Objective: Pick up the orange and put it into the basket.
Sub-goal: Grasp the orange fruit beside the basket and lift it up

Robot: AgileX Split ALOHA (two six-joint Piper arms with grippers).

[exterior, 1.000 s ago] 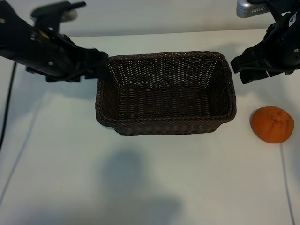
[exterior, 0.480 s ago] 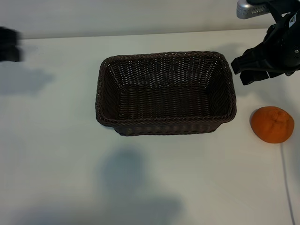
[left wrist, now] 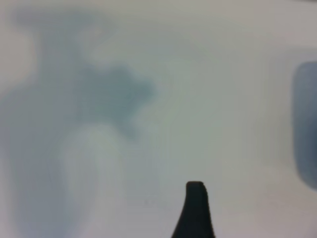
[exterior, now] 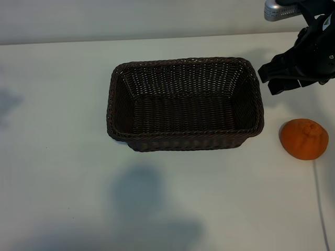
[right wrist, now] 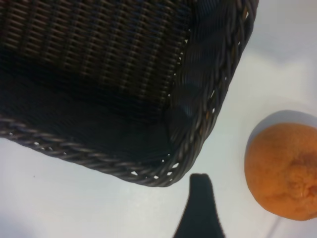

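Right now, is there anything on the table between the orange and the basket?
No. In the exterior view, only bare white table separates the orange from the basket. The right wrist view shows the same empty strip.

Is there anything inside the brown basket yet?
Empty. Only bare weave shows inside the basket, and the orange sits outside on the table, beside it.

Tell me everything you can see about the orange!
The orange is round and bright orange, with bumpy, dimpled skin and a puckered knob on top. It sits alone on the white table, just right of the dark woven basket, not touching it. Nothing holds it: the right gripper hangs open behind it, near the basket's far right corner.
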